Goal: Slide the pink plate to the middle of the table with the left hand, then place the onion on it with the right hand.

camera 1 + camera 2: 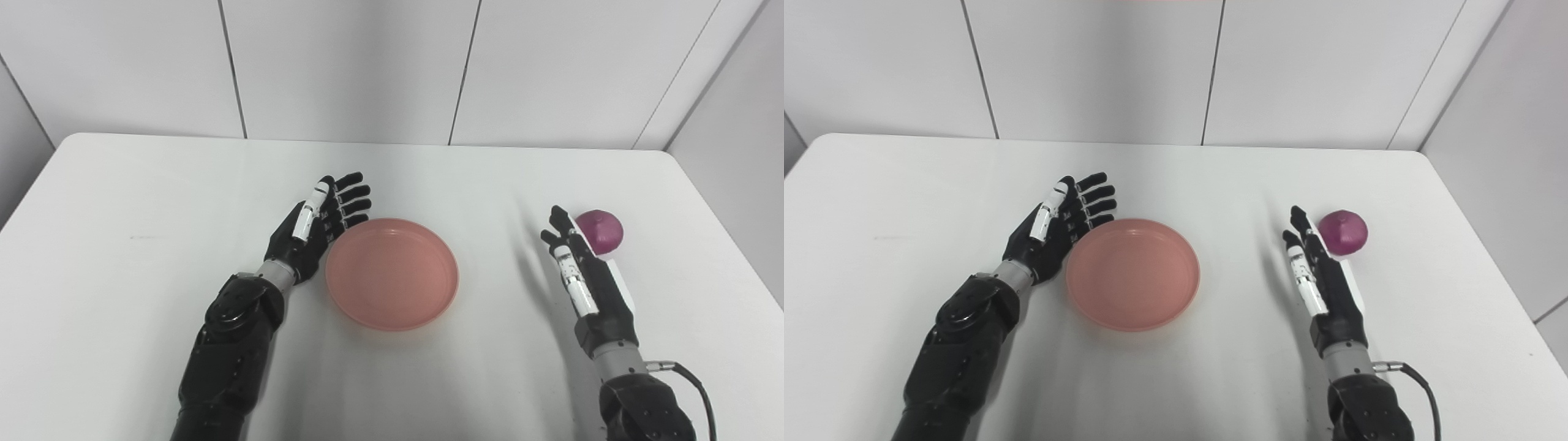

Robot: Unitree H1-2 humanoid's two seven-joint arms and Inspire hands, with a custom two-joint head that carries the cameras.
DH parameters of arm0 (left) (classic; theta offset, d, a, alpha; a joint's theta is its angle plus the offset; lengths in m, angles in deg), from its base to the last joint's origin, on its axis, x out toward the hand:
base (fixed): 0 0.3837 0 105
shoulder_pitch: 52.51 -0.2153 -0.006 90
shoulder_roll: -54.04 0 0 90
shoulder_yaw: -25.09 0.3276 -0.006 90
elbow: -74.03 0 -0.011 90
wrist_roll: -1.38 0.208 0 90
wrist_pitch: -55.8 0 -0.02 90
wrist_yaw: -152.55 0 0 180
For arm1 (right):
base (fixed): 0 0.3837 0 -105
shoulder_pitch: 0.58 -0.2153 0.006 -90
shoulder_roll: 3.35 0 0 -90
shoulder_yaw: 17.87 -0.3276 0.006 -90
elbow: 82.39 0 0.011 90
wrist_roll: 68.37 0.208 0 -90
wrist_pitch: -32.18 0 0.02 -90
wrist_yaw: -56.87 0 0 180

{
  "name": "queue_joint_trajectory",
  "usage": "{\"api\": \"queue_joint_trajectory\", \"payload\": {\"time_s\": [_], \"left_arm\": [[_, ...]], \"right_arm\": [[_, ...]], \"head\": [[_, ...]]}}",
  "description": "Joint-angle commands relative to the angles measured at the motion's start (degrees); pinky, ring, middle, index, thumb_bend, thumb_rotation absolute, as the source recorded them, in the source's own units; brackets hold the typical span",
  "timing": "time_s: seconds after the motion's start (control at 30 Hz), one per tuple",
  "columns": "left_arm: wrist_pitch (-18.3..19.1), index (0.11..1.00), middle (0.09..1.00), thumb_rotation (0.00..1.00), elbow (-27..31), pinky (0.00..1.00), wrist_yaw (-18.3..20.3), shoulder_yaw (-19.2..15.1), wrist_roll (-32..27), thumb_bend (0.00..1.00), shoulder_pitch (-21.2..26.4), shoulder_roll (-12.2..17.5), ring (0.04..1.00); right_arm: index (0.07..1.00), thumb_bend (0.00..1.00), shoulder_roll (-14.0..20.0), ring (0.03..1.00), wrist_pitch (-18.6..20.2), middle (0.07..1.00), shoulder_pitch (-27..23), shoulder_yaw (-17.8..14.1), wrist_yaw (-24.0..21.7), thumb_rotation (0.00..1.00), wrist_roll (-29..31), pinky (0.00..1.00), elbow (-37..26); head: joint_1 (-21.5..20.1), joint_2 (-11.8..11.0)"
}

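Note:
A round pink plate lies flat near the middle of the white table. My left hand stands on edge against the plate's left rim, open, palm facing the plate, fingers stretched out and holding nothing. A purple onion rests on the table at the right. My right hand is open just left of and in front of the onion, fingers straight and pointing away from me, fingertips level with the onion. Whether the right hand touches the onion is hidden.
Grey wall panels rise behind the table's far edge. The table's right edge runs close beyond the onion. A black cable loops from my right wrist.

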Motion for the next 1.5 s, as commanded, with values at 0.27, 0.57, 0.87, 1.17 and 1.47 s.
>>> {"api": "queue_joint_trajectory", "payload": {"time_s": [0.27, 0.57, 0.87, 1.17, 1.47], "left_arm": [[-1.19, 0.8, 0.826, 1.0, -0.1, 0.8, 0.45, -0.19, -0.55, 0.36, 0.76, 0.1, 0.823], [-1.1, 0.804, 0.831, 1.0, -0.18, 0.81, 0.94, -0.35, -1.41, 0.37, 0.75, 0.01, 0.83], [-2.55, 0.799, 0.827, 1.0, -1.39, 0.8, 1.9, -0.05, -1.39, 0.37, 0.97, 0.75, 0.824], [-2.36, 0.798, 0.824, 1.0, -1.16, 0.79, 1.97, 0.11, -1.23, 0.36, 1.0, 0.78, 0.821], [-2.51, 0.801, 0.828, 1.0, -1.59, 0.8, 2.09, 0.01, -1.21, 0.36, 1.04, 1.0, 0.825]], "right_arm": [[0.923, 0.41, 5.78, 0.887, -0.87, 0.919, -3.93, 0.64, -0.02, 0.59, -11.42, 0.83, -2.95], [0.908, 0.62, 8.76, 0.871, -2.64, 0.899, -6.19, -1.43, 0.25, 0.54, -15.21, 0.81, -1.59], [0.903, 0.73, 13.11, 0.851, -3.43, 0.878, -9.02, -3.95, 1.44, 0.41, -19.75, 0.81, 1.63], [0.89, 0.82, 16.34, 0.849, -2.63, 0.878, -10.47, -4.35, 1.19, 0.31, -23.61, 0.79, 2.85], [0.873, 0.9, 18.97, 0.829, -1.34, 0.865, -11.02, -3.83, 0.39, 0.19, -28.46, 0.74, 4.7]], "head": [[-0.8, 0.04], [-1.32, 0.15], [-1.38, -0.05], [-1.34, -0.74], [-1.49, -0.86]]}}
